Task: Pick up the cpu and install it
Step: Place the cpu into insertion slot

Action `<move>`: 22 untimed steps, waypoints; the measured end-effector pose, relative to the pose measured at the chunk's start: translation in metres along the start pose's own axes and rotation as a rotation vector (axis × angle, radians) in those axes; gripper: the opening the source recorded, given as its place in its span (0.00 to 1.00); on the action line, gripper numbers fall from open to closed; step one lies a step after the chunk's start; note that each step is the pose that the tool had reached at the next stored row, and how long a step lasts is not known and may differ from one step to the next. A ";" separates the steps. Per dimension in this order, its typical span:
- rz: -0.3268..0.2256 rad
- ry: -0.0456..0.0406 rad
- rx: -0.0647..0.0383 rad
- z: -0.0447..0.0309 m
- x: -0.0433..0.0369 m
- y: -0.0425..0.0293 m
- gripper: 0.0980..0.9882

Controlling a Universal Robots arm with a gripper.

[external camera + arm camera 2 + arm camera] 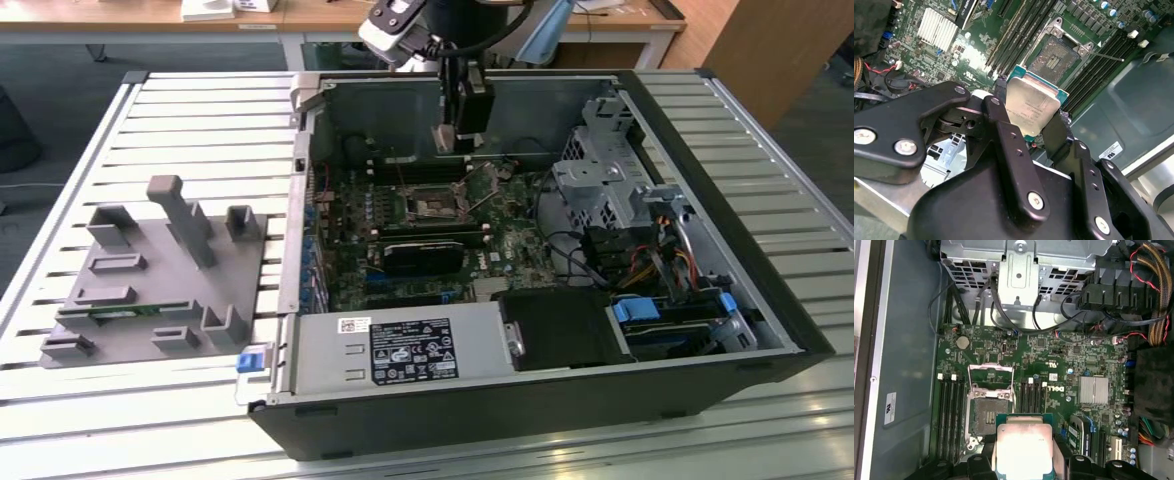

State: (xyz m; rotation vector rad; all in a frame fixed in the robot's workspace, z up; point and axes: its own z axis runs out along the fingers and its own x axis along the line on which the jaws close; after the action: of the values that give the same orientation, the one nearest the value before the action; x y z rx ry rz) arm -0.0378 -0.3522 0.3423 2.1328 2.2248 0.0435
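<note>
Here the cpu (1033, 106) is held in the gripper (1029, 119), whose two black fingers (999, 112) are closed against opposite edges of the chip. In both wrist views the silver-grey metal top is turned toward the camera, with a thin green rim around it. The cpu (1024, 450) is carried in the air above the motherboard (1054, 355) and has not been seated. It is seen just beside the cpu socket (988, 407) and over the nearby memory slots (1031, 395).

The socket (1056, 57) is uncovered: its metal load frame (990, 376) is folded back and the bare contact field is exposed. More memory slots (949, 410) lie on the socket's other side, and a finned silver heatsink (1094, 390) is mounted further along the board.

In the exterior view the gripper (457, 148) is lowered into the far part of an open computer case (747, 300), just beyond the socket (437, 207). A grey power supply (400, 350) occupies the near side of the case, and a metal drive cage (601, 180) stands toward the exterior view's right. The case is laid on a slatted metal table (200, 110). A grey parts fixture (147, 270) rests on the table at the exterior view's left, well apart from the gripper, with a narrow green stick (120, 312) lying in it.
</note>
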 end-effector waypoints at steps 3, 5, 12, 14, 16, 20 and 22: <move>0.018 -0.0021 0.001 0.0052 0.0013 -0.0006 0.49; 0.019 -0.0020 0.000 0.0090 0.0028 -0.0010 0.49; 0.019 -0.0022 0.001 0.0214 0.0078 -0.0034 0.49; 0.019 -0.0022 0.001 0.0250 0.0104 -0.0042 0.49; 0.019 -0.0021 0.001 0.0285 0.0132 -0.0050 0.49; 0.016 -0.0020 0.000 0.0356 0.0167 -0.0072 0.49; 0.015 -0.0019 0.000 0.0391 0.0190 -0.0079 0.49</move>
State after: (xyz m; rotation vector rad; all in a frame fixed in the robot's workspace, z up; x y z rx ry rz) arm -0.0440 -0.3344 0.3023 2.1492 2.2079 0.0417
